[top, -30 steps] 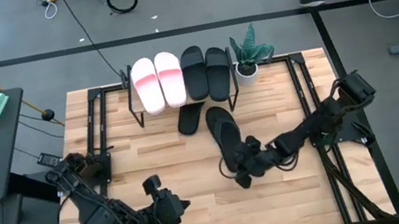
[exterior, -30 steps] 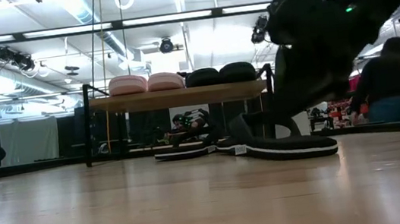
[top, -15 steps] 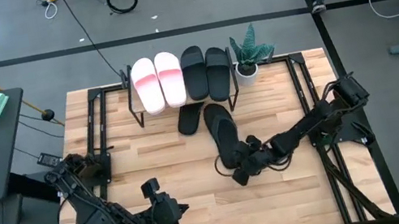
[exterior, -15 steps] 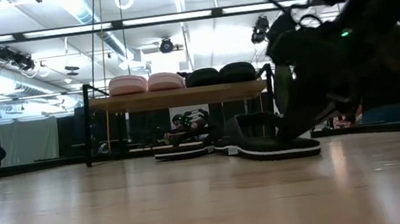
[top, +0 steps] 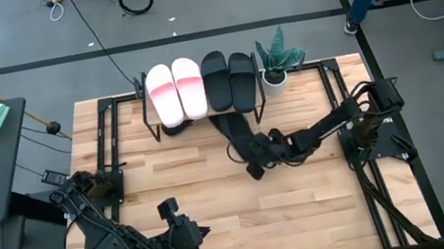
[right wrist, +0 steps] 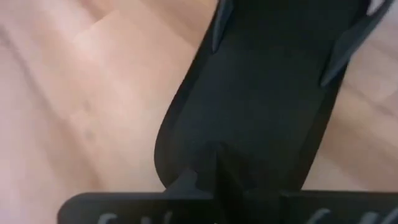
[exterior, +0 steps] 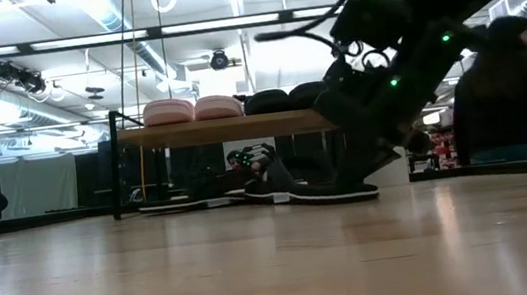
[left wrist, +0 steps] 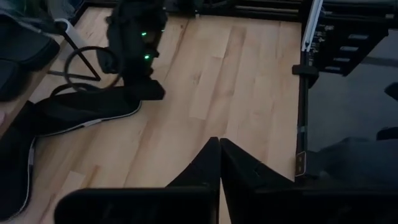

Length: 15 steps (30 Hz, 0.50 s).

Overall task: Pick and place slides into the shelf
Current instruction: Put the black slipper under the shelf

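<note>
1. From above, the right tool [top: 255,162] is squeezed tight on the back end of a thin black flip-flop [top: 235,133] that lies in front of the shelf [top: 149,112]. Its toe end points at the shelf.
2. The right wrist camera sees light wood and the flip-flop's black sole [right wrist: 261,93] filling much of the view, with the tool's fingers shut at its edge.
3. The low camera shows the flip-flop [exterior: 315,194] flat on the counter [exterior: 258,269], with a second flip-flop [exterior: 175,205] under the shelf board.
4. Two pink slides [top: 174,90] and two black slides [top: 229,79] sit in a row on top of the shelf. A small green plant [top: 275,58] stands just beside it.
5. The left tool [top: 190,245] waits clenched and empty near the counter's front edge.
6. The counter is light wood planks. A person [exterior: 508,87] stands in the bright room behind.
7. A second ago the flip-flop lay farther out on the counter and the right tool was open. Now it is up close to the shelf.
</note>
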Available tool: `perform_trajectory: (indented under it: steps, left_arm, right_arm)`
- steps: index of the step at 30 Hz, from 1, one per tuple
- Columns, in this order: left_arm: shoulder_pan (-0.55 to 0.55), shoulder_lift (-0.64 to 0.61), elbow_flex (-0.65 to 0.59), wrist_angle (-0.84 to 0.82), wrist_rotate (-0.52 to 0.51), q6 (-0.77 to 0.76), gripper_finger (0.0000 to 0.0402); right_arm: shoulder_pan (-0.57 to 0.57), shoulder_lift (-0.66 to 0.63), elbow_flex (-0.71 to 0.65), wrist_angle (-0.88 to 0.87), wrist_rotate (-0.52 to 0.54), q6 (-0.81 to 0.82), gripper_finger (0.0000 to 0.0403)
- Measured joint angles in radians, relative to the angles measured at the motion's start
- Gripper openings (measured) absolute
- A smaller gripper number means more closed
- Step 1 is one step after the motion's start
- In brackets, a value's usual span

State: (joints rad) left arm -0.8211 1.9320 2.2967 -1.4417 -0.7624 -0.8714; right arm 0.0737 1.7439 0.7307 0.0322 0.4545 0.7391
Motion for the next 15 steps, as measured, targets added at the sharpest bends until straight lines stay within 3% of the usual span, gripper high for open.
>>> perform_trajectory:
  steps: [8,15]
  left_arm:
    - [0.000,0.000,0.000,0.000,0.000,0.019,0.0014]
    - [0.000,0.000,0.000,0.000,0.000,0.019,0.0014]
  right_arm:
    - [-0.087,0.001,-0.001,0.019,-0.008,0.000,0.0003]
    - [-0.032,0.003,-0.002,0.040,0.013,0.079,0.0002]
